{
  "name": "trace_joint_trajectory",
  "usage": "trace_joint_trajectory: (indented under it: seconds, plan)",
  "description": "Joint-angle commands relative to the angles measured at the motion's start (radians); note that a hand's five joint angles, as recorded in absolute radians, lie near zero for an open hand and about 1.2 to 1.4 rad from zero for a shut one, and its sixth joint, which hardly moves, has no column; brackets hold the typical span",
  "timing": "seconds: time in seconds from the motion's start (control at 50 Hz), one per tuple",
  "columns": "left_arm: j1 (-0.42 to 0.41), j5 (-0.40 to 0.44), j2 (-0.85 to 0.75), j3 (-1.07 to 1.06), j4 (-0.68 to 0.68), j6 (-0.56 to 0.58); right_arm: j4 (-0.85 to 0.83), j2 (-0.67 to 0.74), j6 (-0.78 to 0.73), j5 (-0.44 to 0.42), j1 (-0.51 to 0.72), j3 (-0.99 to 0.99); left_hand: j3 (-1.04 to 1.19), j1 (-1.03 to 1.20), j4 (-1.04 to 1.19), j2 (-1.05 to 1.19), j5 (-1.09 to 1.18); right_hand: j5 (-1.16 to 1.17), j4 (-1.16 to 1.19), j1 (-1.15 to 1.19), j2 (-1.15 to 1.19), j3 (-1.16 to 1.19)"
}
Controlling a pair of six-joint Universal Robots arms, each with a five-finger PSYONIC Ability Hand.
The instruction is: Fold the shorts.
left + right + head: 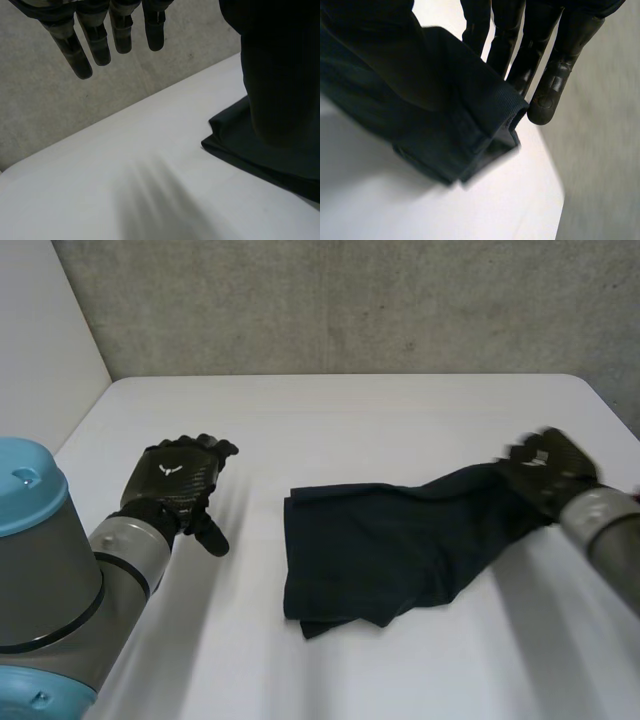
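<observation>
Dark navy shorts (380,545) lie mostly flat in the middle of the white table (400,420). One end is drawn out and lifted toward the right. My right hand (550,470) holds that end. In the right wrist view the thick hemmed edge of the shorts (445,130) is pinched between the thumb and the fingers (555,75). My left hand (180,480) hovers over bare table to the left of the shorts, apart from them. Its fingers (100,45) are straight and hold nothing. A corner of the shorts (235,147) lies flat some way from its thumb.
A grey concrete wall (350,300) runs behind the table's far edge. A white wall (40,340) stands at the left. Bare tabletop surrounds the shorts on every side.
</observation>
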Motion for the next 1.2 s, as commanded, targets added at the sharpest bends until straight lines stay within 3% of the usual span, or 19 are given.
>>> trace_joint_trajectory:
  seconds: [0.02, 0.08, 0.16, 0.22, 0.24, 0.3, 0.32, 0.38, 0.4, 0.48, 0.52, 0.66, 0.78, 0.9, 1.06, 1.2]
  plan:
    - [0.0, -0.001, 0.006, 0.0, 0.0, -0.002, 0.002, 0.073, -0.067, -0.09, 0.328, -0.116, -0.036, -0.039, -0.03, -0.024, -0.041, 0.259, 0.202, 0.616, 0.218, 0.242]
    - [0.0, -0.001, 0.006, 0.001, 0.002, -0.002, 0.003, 0.131, -0.108, -0.203, 0.443, -0.126, -0.036, -0.039, -0.03, -0.024, -0.041, 0.259, 0.202, 0.616, 0.218, 0.242]
    - [0.0, 0.002, 0.011, 0.003, 0.003, -0.002, 0.006, 0.18, -0.119, -0.291, 0.51, -0.126, -0.036, -0.039, -0.03, -0.024, -0.041, 0.259, 0.202, 0.616, 0.218, 0.242]
    - [0.0, 0.004, 0.011, 0.016, 0.005, -0.001, 0.011, 0.188, -0.096, -0.294, 0.508, -0.128, -0.03, -0.034, -0.024, -0.018, -0.035, -0.302, -0.359, 0.055, -0.343, -0.319]
    - [0.0, 0.004, 0.011, 0.02, 0.006, -0.001, 0.012, 0.184, -0.054, -0.291, 0.505, -0.132, -0.03, -0.034, -0.024, -0.018, -0.035, -0.554, -0.611, -0.196, -0.594, -0.571]
    - [0.002, 0.004, 0.011, 0.042, 0.011, 0.001, 0.006, 0.173, 0.076, -0.291, 0.487, -0.145, -0.021, -0.025, -0.015, -0.009, -0.026, -0.893, -0.95, -0.535, -0.934, -0.91]
    - [0.002, 0.004, 0.009, 0.052, 0.011, 0.001, 0.005, 0.152, 0.203, -0.293, 0.447, -0.154, -0.021, -0.025, -0.015, -0.009, -0.026, -0.963, -1.02, -0.605, -1.004, -0.98]
    - [0.0, 0.002, 0.008, 0.099, 0.011, 0.005, -0.009, 0.086, 0.42, -0.285, 0.365, -0.166, -0.027, -0.031, -0.021, -0.015, -0.032, -0.963, -1.02, -0.605, -1.004, -0.98]
    - [-0.003, 0.001, 0.002, 0.114, 0.011, 0.005, -0.02, 0.046, 0.568, -0.273, 0.311, -0.169, -0.033, -0.036, -0.027, -0.021, -0.038, -0.963, -1.02, -0.605, -1.004, -0.98]
    - [-0.019, -0.001, -0.032, 0.202, -0.002, 0.002, -0.029, -0.006, 0.834, -0.221, 0.227, -0.186, -0.036, -0.039, -0.03, -0.024, -0.041, -0.963, -1.02, -0.605, -1.004, -0.98]
    - [-0.064, -0.001, -0.089, 0.249, -0.009, 0.002, -0.017, 0.003, 0.881, -0.19, 0.217, -0.2, -0.036, -0.039, -0.03, -0.024, -0.041, -0.963, -1.02, -0.605, -1.004, -0.98]
    - [-0.19, -0.009, -0.32, 0.41, -0.058, 0.002, 0.162, 0.173, 0.792, -0.127, 0.214, -0.296, -0.027, -0.031, -0.021, -0.015, -0.032, -0.963, -1.02, -0.605, -1.004, -0.98]
    - [-0.199, -0.044, -0.492, 0.477, -0.164, -0.01, 0.219, 0.349, 0.712, -0.092, 0.214, -0.366, -0.024, -0.028, -0.018, -0.012, -0.029, -0.963, -1.02, -0.605, -1.004, -0.98]
    - [-0.191, -0.139, -0.58, 0.484, -0.221, -0.022, 0.213, 0.412, 0.651, -0.035, 0.215, -0.37, -0.024, -0.028, -0.018, -0.012, -0.029, -0.963, -1.02, -0.605, -1.004, -0.98]
    - [-0.196, -0.142, -0.499, 0.472, -0.258, -0.022, 0.215, 0.396, 0.546, -0.012, 0.217, -0.369, -0.036, -0.039, -0.029, -0.024, -0.041, -0.963, -1.02, -0.605, -1.004, -0.98]
    - [-0.175, -0.136, -0.2, 0.501, -0.265, -0.016, 0.115, 0.12, 0.657, 0.022, 0.211, -0.369, -0.043, -0.046, -0.036, -0.03, -0.047, -0.963, -1.02, -0.605, -1.004, -0.98]
